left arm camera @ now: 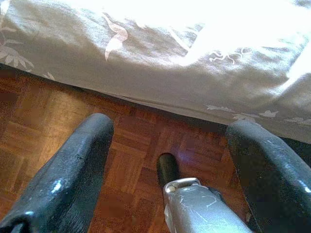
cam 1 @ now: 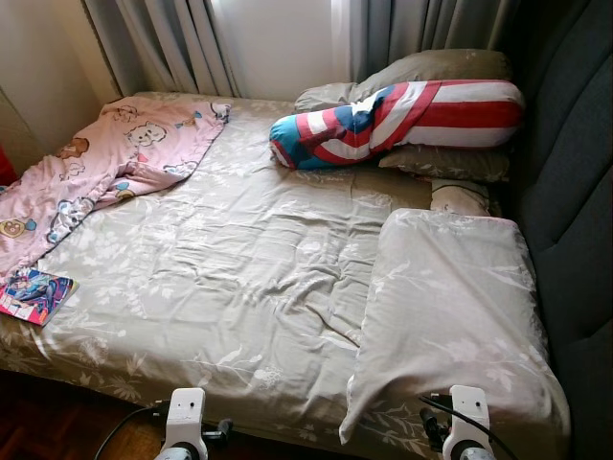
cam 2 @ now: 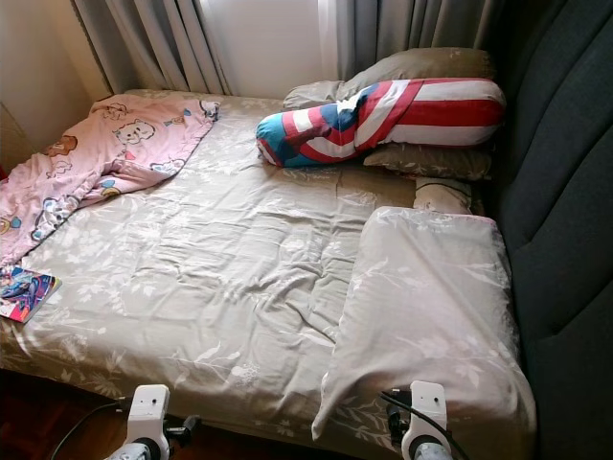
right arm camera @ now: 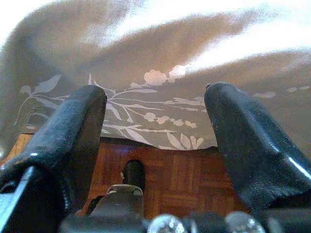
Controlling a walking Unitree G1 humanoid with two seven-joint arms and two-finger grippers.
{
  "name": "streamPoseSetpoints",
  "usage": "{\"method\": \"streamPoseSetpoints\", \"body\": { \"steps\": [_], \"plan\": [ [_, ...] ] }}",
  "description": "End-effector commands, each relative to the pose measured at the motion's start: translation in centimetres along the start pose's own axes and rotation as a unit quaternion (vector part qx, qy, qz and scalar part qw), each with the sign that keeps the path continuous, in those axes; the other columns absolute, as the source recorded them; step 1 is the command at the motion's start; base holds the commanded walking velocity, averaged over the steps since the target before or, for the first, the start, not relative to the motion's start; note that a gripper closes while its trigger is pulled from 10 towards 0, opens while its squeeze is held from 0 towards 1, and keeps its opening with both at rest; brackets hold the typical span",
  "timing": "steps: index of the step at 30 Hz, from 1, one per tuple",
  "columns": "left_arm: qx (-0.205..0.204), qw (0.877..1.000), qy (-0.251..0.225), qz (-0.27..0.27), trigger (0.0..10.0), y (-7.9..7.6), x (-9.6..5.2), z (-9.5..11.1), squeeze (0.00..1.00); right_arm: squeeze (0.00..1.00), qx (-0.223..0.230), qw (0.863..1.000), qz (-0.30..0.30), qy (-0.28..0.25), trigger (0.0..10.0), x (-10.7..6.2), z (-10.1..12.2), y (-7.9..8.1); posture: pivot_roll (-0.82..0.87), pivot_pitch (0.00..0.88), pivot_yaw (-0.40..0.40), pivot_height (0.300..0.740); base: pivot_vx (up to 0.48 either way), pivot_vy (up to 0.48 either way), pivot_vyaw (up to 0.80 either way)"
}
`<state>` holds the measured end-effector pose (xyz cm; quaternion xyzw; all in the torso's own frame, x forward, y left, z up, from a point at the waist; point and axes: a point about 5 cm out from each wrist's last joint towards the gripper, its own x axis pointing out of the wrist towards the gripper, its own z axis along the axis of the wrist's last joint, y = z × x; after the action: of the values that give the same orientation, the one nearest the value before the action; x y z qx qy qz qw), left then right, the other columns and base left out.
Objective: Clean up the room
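The robot stands at the near edge of a bed point(cam 1: 239, 278) spread with a rumpled beige sheet printed with pale leaves, and little of the tidying looks done. A pink cartoon-printed blanket point(cam 1: 105, 163) sprawls loose over the far left corner and down the left side. A small, brightly coloured booklet point(cam 1: 34, 292) lies near the left edge, just below the blanket's tail. At the far right, a long bolster cushion in red, white and blue with a star point(cam 1: 402, 120) rests slantwise on a stack of beige pillows point(cam 1: 441, 67). Nearer on the right, a large flat pillow in the same leafy beige point(cam 1: 450, 307) hangs a little over the near edge. By my reckoning the blanket wants folding, the booklet wants lifting off, and the pillows want squaring up.

Both arms are low at the bedside, touching nothing. The left gripper point(left arm camera: 167, 145) has its two black fingers spread wide and empty over the floor, just short of the hanging sheet. The right gripper point(right arm camera: 155, 131) is likewise wide and empty, facing the overhanging corner of the large pillow.

The floor is dark reddish parquet point(left arm camera: 53, 121). A dark grey padded headboard point(cam 1: 575, 192) runs along the right, and grey curtains point(cam 1: 192, 43) hang at the far wall, with daylight coming between them.
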<state>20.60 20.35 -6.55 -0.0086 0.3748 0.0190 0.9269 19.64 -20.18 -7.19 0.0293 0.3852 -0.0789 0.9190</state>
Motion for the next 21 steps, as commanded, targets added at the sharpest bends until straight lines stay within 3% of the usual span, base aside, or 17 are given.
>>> {"method": "streamPoseSetpoints", "body": {
  "steps": [1, 9, 21],
  "plan": [
    [-0.007, 1.0, 0.006, 0.0, 10.0, 0.19, -0.1, -0.33, 0.0, 0.0, -0.002, 1.0, 0.005, -0.001, 10.0, -0.01, -0.08, 0.43, -0.07, 0.038, 0.038, 0.74, 0.0, 0.0, 0.0],
    [-0.023, 1.0, 0.013, 0.004, 10.0, 0.36, -0.24, -0.78, 0.0, 0.0, -0.002, 1.0, 0.007, 0.0, 10.0, -0.03, -0.15, 0.43, -0.07, 0.037, 0.035, 0.74, 0.0, 0.0, 0.0],
    [-0.017, 1.0, 0.019, 0.0, 10.0, 0.5, -0.33, -1.05, 0.0, 0.0, -0.001, 1.0, 0.009, 0.001, 10.0, 0.0, -0.1, 0.55, -0.07, 0.024, 0.044, 0.74, 0.0, 0.276, 0.0]
  ]
}}
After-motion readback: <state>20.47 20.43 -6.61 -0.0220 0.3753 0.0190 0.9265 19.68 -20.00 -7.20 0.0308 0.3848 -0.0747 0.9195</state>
